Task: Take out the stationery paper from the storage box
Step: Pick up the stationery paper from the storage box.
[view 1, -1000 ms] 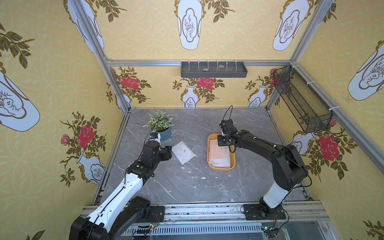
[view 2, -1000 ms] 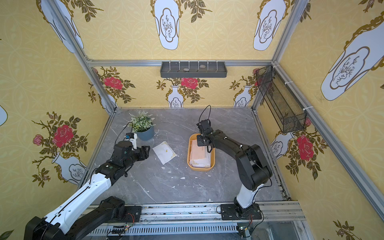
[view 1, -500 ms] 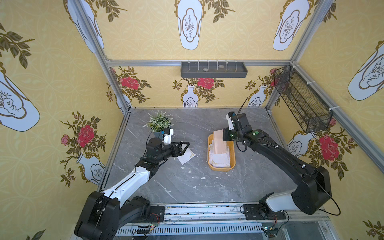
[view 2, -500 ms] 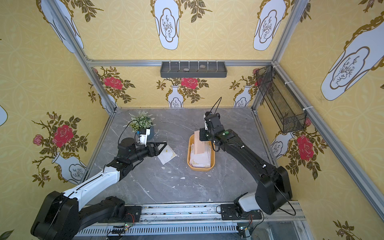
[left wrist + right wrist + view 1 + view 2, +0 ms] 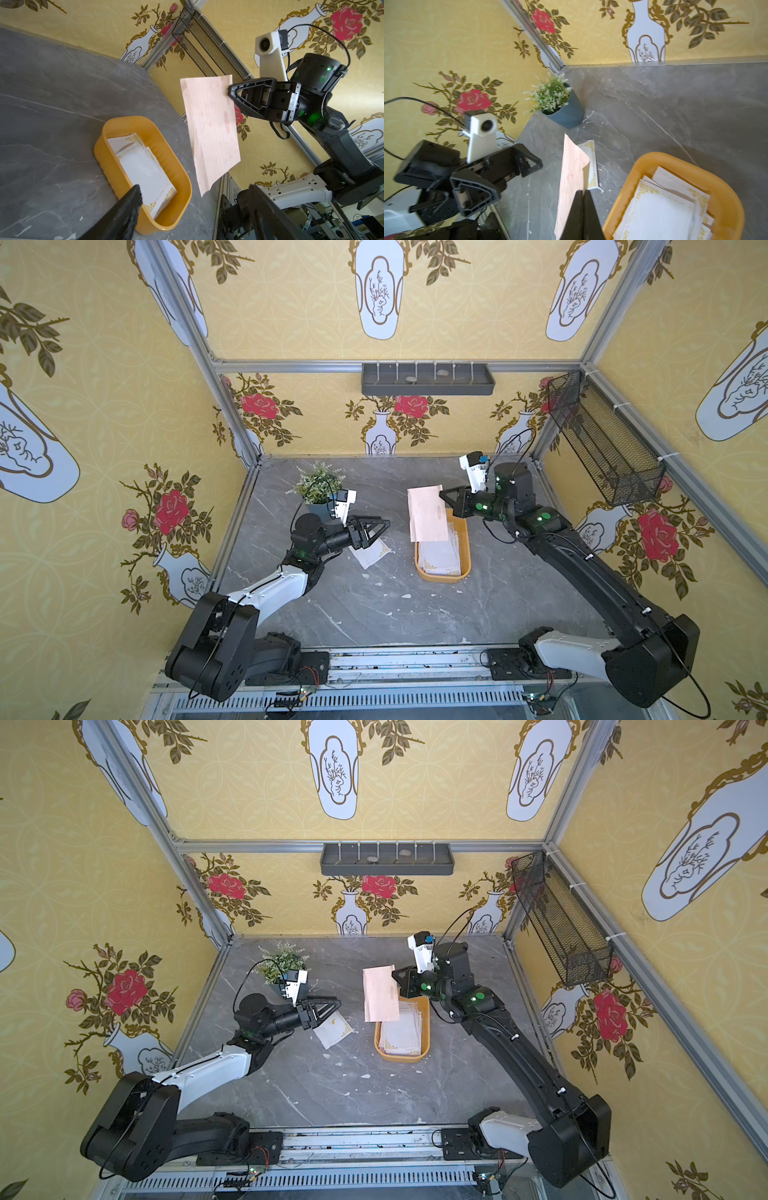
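The mustard-yellow storage box (image 5: 442, 577) (image 5: 401, 1057) (image 5: 176, 207) lies mid-table with white, gold-cornered stationery paper (image 5: 438, 556) (image 5: 143, 164) (image 5: 658, 209) stacked inside. My right gripper (image 5: 444, 494) (image 5: 395, 973) (image 5: 229, 92) (image 5: 583, 193) is shut on the edge of a pale pink sheet (image 5: 426, 512) (image 5: 379, 994) (image 5: 212, 128) (image 5: 572, 178), which hangs in the air above the box's far end. Left of it, my left gripper (image 5: 384, 526) (image 5: 336, 1004) (image 5: 195, 191) stands open and empty, pointing at the sheet. One white sheet (image 5: 372, 553) (image 5: 334, 1029) lies on the table below that gripper.
A potted plant (image 5: 318, 489) (image 5: 562, 104) stands at the back left, just behind the left wrist. A dark grey shelf (image 5: 428, 379) hangs on the back wall and a black mesh basket (image 5: 602, 443) on the right wall. Small white scraps dot the table.
My right gripper has lifted the pink sheet out of the box and raised it. My left gripper has swung from near the plant toward the box, over the white sheet, and opened.
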You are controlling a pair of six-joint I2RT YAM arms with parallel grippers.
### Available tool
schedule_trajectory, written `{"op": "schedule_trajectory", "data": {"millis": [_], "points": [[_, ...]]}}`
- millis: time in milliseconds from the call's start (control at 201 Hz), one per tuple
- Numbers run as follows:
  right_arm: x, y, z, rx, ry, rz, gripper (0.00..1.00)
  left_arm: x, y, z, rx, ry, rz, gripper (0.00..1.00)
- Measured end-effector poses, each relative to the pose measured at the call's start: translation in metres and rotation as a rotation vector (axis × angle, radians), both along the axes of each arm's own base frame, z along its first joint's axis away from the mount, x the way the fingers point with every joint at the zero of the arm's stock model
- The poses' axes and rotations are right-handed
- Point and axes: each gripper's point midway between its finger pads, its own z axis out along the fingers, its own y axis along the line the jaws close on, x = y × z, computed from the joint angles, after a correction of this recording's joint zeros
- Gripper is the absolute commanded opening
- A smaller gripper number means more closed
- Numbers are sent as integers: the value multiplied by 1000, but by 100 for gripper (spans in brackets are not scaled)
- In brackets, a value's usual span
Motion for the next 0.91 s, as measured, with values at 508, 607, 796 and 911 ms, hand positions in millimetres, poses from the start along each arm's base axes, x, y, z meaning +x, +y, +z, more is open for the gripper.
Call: {"op": "schedule_trajectory", "data": {"millis": [508, 607, 796, 911], "points": [[-8, 26, 9, 107, 20, 137, 0, -9, -40, 9, -27, -21, -144, 47], [-8, 28, 7, 111, 20, 143, 0, -9, -40, 11, -30, -22, -144, 33], [-7, 30, 4, 112, 30, 149, 0, -9, -40, 13, -31, -27, -144, 15], [-7, 30, 5, 113, 28, 150, 0, -9, -40, 12, -28, -25, -143, 8]]}}
